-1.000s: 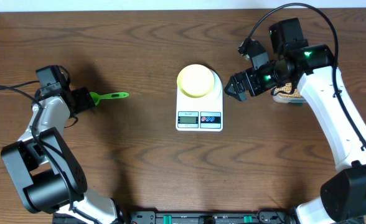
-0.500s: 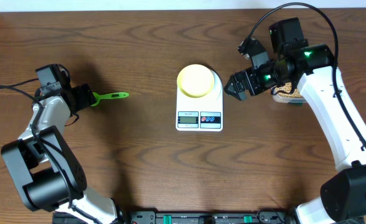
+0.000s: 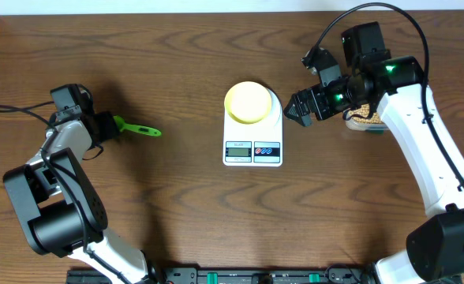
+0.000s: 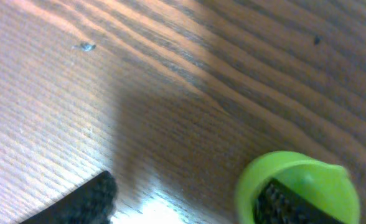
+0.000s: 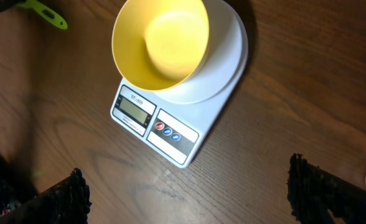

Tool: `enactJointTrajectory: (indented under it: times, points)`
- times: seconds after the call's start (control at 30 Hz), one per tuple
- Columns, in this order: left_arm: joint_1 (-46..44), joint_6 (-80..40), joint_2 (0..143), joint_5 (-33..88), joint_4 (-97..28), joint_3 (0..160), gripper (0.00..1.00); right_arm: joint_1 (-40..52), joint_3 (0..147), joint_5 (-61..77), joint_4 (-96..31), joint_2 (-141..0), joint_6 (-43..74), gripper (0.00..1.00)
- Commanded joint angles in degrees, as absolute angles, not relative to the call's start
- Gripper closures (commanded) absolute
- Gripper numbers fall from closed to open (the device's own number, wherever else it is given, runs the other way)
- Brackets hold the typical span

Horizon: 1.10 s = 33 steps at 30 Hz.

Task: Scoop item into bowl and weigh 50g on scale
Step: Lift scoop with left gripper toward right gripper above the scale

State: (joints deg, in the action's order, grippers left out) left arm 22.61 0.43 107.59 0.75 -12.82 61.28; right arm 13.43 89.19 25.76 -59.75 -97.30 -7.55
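Observation:
The pale yellow-green bowl (image 3: 248, 102) stands empty on the white scale (image 3: 252, 150) at the table's middle; both also show in the right wrist view, bowl (image 5: 161, 40) on scale (image 5: 217, 102). My right gripper (image 3: 299, 110) (image 5: 189, 205) is open and empty, just right of the scale. The beige beans (image 3: 364, 115) lie in a clear tub, mostly hidden behind my right arm. My left gripper (image 3: 108, 126) (image 4: 183, 202) is open at the far left, one finger inside the cup of a green scoop (image 3: 141, 129) (image 4: 307, 174), the other wide apart on the wood.
The green scoop's handle points right toward the scale and also shows in the right wrist view (image 5: 43, 14). A black cable (image 3: 19, 110) trails left of the left arm. The table's far edge runs along the top.
The green scoop has turned, its handle tip swinging a little toward the front. The left gripper has shifted slightly. The right arm, bowl and scale have not moved.

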Motion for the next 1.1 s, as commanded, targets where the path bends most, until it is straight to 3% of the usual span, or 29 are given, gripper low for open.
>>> enactJointTrajectory:
  times: [0.0, 0.2, 0.27, 0.43, 0.77, 1.07]
  points:
    - [22.65, 1.02, 108.01, 0.67, -12.73, 61.36, 0.55, 13.72, 90.26, 26.52, -59.59, -96.23, -6.2, 0.01]
    - [22.65, 0.99, 108.01, 0.67, -12.73, 61.36, 0.87, 13.72, 90.26, 26.52, -59.61, -96.23, -5.82, 0.01]
    - [22.65, 0.97, 108.01, 0.67, -12.75, 61.36, 0.92, 13.72, 90.26, 26.52, -59.59, -96.23, -5.8, 0.01]
    - [22.65, -0.08, 108.01, 2.0, -13.74, 61.41, 0.93, 13.72, 90.24, 26.52, -59.27, -96.23, -4.73, 0.01]
    - [21.54, -12.03, 97.58, 27.51, -23.75, 66.04, 0.93, 13.72, 90.26, 33.23, -53.69, -96.23, -3.22, 0.01]
    - [8.05, -24.69, 82.32, 27.16, -23.86, 66.04, 0.93, 16.93, 90.26, 47.0, -45.89, -96.23, 2.81, 0.04]
